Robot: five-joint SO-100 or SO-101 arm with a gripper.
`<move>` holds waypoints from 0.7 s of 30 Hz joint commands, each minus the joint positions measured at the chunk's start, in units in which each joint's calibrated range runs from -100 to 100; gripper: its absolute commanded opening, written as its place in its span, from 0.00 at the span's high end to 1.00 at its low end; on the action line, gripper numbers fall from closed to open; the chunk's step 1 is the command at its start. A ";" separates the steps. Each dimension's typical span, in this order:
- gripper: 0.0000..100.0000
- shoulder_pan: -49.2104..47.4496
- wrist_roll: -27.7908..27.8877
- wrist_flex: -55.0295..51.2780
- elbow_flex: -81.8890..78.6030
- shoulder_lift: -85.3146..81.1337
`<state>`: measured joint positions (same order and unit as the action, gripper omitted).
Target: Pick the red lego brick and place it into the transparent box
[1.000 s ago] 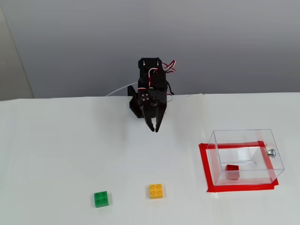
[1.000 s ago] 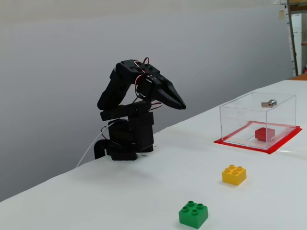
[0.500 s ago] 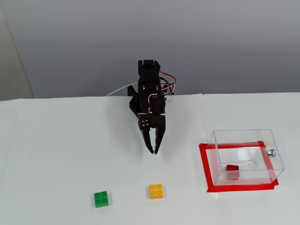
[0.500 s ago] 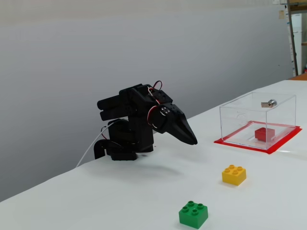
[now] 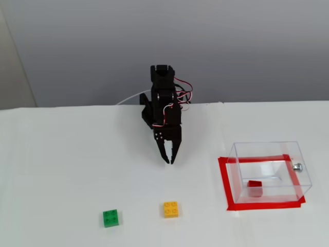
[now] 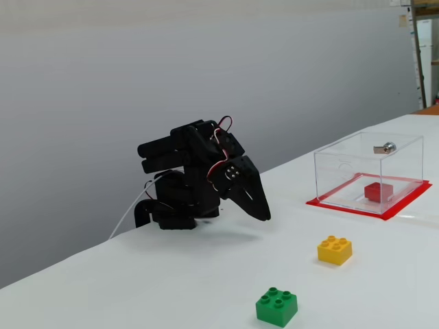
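Observation:
The red lego brick [image 5: 255,187] [image 6: 378,191] lies on the floor of the transparent box [image 5: 269,170] [image 6: 367,171], which stands at the right in both fixed views. My black gripper [image 5: 168,160] [image 6: 263,216] hangs folded down in front of the arm's base, well left of the box, tips pointing at the table. Its fingers are together and hold nothing.
A yellow brick [image 5: 171,209] [image 6: 335,249] and a green brick [image 5: 110,217] [image 6: 277,306] sit on the white table nearer the front. Red tape [image 5: 224,185] frames the box. A silver knob [image 5: 297,166] sticks out of the box's side. Wires loop over the arm [image 5: 180,87].
The arm folded down from a raised pose, bringing the gripper low over the table, then drew it slightly back toward the base. The bricks and the box stayed put.

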<state>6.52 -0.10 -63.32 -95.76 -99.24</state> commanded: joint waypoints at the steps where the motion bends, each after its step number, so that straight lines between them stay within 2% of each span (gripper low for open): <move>1: 0.98 0.32 -0.84 -3.78 1.19 -0.59; 5: 0.98 0.40 -0.53 -6.65 2.18 -0.59; 21: 0.98 0.47 -0.48 -6.39 2.27 -0.51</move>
<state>6.52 -0.64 -69.67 -94.26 -99.24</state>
